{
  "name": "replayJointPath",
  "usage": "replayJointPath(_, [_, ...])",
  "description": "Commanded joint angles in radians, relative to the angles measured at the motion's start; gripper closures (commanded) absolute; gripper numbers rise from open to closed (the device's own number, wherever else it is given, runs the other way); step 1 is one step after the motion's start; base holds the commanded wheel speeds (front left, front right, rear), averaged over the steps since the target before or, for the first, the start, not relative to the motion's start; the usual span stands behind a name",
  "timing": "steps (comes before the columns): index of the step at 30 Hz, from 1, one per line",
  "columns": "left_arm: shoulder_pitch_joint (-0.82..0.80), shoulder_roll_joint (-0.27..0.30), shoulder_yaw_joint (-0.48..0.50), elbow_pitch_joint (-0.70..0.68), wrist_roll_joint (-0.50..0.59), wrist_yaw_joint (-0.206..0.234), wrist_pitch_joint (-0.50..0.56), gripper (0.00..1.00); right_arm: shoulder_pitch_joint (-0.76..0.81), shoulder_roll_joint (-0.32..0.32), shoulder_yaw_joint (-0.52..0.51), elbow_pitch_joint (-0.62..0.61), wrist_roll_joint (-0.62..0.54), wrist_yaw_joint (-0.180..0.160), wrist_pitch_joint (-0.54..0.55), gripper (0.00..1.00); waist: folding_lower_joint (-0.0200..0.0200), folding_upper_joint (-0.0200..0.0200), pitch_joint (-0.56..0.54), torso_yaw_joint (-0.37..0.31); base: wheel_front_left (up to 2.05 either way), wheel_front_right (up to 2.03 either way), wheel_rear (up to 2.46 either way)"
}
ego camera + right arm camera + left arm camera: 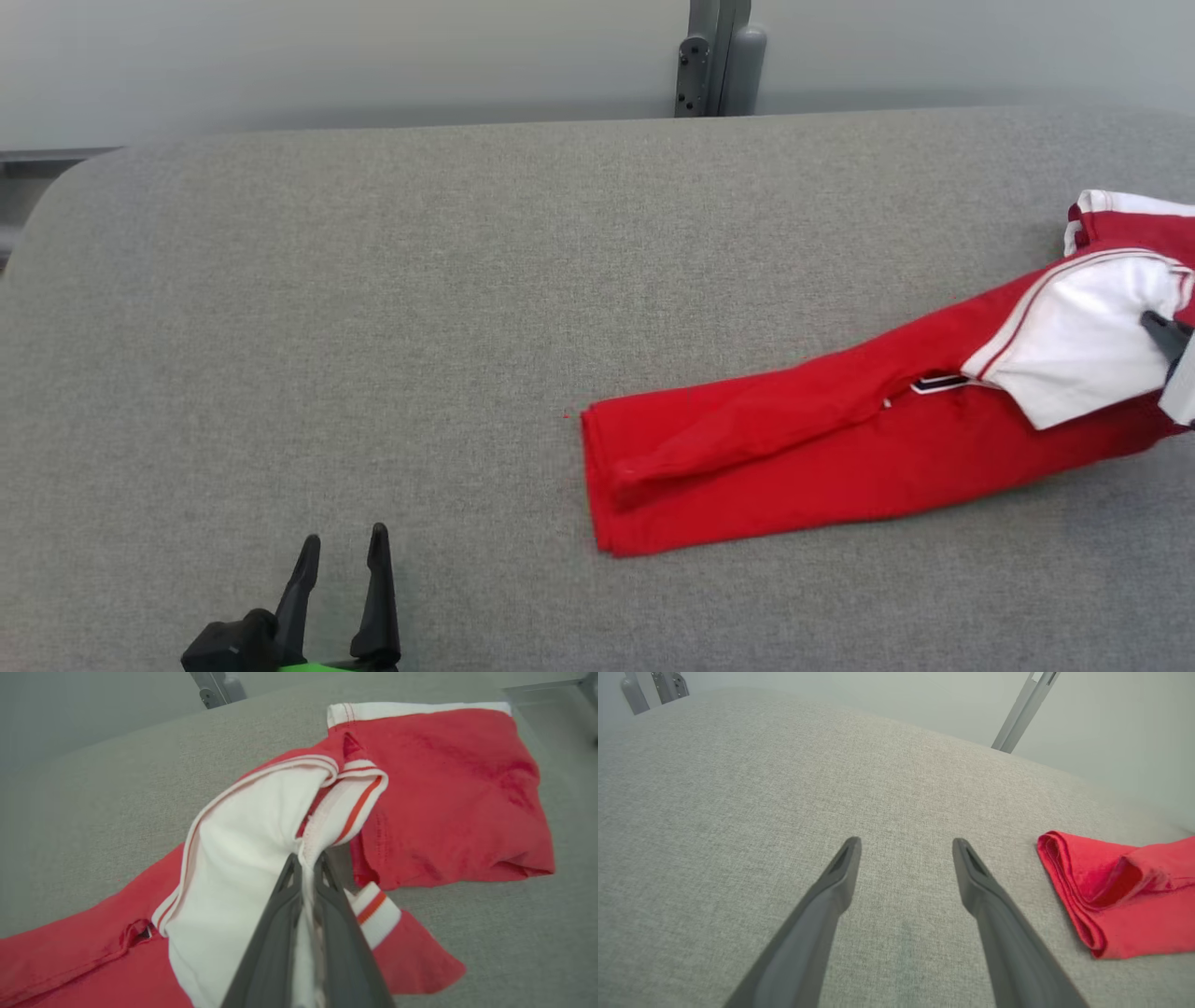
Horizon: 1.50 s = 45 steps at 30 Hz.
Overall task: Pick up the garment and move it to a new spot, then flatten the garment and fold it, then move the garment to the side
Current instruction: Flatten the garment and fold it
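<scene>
My right gripper clamps only a thin white fold of the garment mid-frame, so I fear it may slip free on lifting; my left gripper sits open.

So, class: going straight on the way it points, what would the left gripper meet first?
Likely the left gripper meets bare grey fabric tabletop; the red and white garment lies off to its right.

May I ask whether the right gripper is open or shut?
Shut: the right gripper pinches the garment, white fabric between its fingers.
</scene>
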Motion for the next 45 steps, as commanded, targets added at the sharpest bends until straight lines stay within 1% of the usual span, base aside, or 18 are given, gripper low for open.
replayJointPath(1, [0.017, -0.001, -0.004, 0.001, -0.019, -0.004, -0.002, 0.00, 0.017, -0.011, -0.011, -0.020, -0.008, 0.000, 0.012, 1.00, 0.0000, 0.0000, -0.039, 0.017, 0.00, 0.00, 0.00])
replayJointPath(4, [0.020, -0.001, -0.021, -0.004, -0.038, 0.007, -0.002, 0.00, 0.033, -0.013, -0.003, -0.097, 0.003, 0.000, 0.042, 1.00, 0.0000, 0.0000, -0.042, 0.027, 0.00, 0.00, 0.00])
replayJointPath(7, [0.024, -0.001, -0.033, -0.012, -0.056, 0.017, -0.002, 0.00, 0.075, 0.027, 0.063, -0.215, 0.035, 0.000, 0.075, 1.00, 0.0000, 0.0000, -0.040, 0.032, 0.00, 0.00, 0.00])
replayJointPath(10, [0.017, -0.001, -0.042, -0.015, -0.067, 0.026, -0.002, 0.00, 0.117, 0.088, 0.162, -0.323, 0.067, 0.000, 0.092, 1.00, 0.0000, 0.0000, -0.028, 0.032, 0.00, 0.00, 0.00])
replayJointPath(13, [0.000, -0.001, -0.055, -0.015, -0.073, 0.029, -0.002, 0.00, 0.162, 0.169, 0.256, -0.371, 0.078, 0.000, 0.080, 1.00, 0.0000, 0.0000, -0.014, 0.031, 0.00, 0.00, 0.00])
replayJointPath(15, [-0.011, -0.001, -0.061, -0.014, -0.079, 0.032, -0.002, 0.00, 0.174, 0.228, 0.320, -0.366, 0.069, 0.000, 0.057, 1.00, 0.0000, 0.0000, -0.004, 0.027, 0.00, 0.00, 0.00])
replayJointPath(18, [-0.025, -0.001, -0.080, -0.011, -0.094, 0.030, -0.002, 0.00, 0.177, 0.309, 0.380, -0.315, 0.039, 0.000, 0.000, 1.00, 0.0000, 0.0000, 0.008, 0.028, 0.00, 0.00, 0.00])
replayJointPath(21, [-0.036, -0.001, -0.097, -0.005, -0.103, 0.035, -0.002, 0.00, 0.155, 0.362, 0.424, -0.253, 0.019, 0.000, -0.056, 1.00, 0.0000, 0.0000, 0.015, 0.034, 0.00, 0.00, 0.00])
replayJointPath(27, [-0.043, -0.001, -0.101, 0.004, -0.106, 0.040, -0.002, 0.00, 0.128, 0.404, 0.475, -0.158, 0.021, 0.000, -0.134, 1.00, 0.0000, 0.0000, 0.016, 0.041, 0.00, 0.00, 0.00])
replayJointPath(33, [-0.026, -0.001, -0.116, 0.016, -0.108, 0.039, -0.002, 0.00, 0.093, 0.413, 0.490, -0.075, 0.028, 0.000, -0.220, 1.00, 0.0000, 0.0000, 0.007, 0.038, 0.00, 0.00, 0.00])
replayJointPath(34, [-0.024, -0.001, -0.118, 0.017, -0.109, 0.040, -0.002, 0.00, 0.089, 0.414, 0.502, -0.066, 0.040, 0.000, -0.235, 0.90, 0.0000, 0.0000, 0.005, 0.037, 0.00, 0.00, 0.00])
replayJointPath(35, [-0.021, -0.001, -0.119, 0.018, -0.108, 0.041, -0.002, 0.00, 0.087, 0.414, 0.514, -0.059, 0.050, 0.000, -0.249, 0.04, 0.0000, 0.0000, 0.002, 0.036, 0.00, 0.00, 0.00])
replayJointPath(36, [-0.020, -0.001, -0.121, 0.019, -0.106, 0.041, -0.002, 0.00, 0.083, 0.414, 0.523, -0.054, 0.050, 0.000, -0.262, 0.00, 0.0000, 0.0000, 0.001, 0.036, 0.00, 0.00, 0.00])
replayJointPath(39, [-0.011, -0.001, -0.118, 0.021, -0.093, 0.042, -0.002, 0.00, 0.083, 0.412, 0.530, -0.065, 0.057, 0.000, -0.319, 0.00, 0.0000, 0.0000, -0.010, 0.033, 0.00, 0.00, 0.00])
replayJointPath(43, [0.008, -0.001, -0.097, 0.016, -0.077, 0.045, -0.002, 0.00, 0.127, 0.412, 0.474, -0.128, 0.012, 0.000, -0.436, 0.00, 0.0000, 0.0000, -0.030, 0.024, 0.00, 0.00, 0.00])
replayJointPath(45, [0.023, -0.001, -0.085, 0.011, -0.069, 0.044, -0.002, 0.00, 0.157, 0.382, 0.447, -0.168, -0.041, 0.000, -0.493, 0.00, 0.0000, 0.0000, -0.043, 0.016, 0.00, 0.00, 0.00])
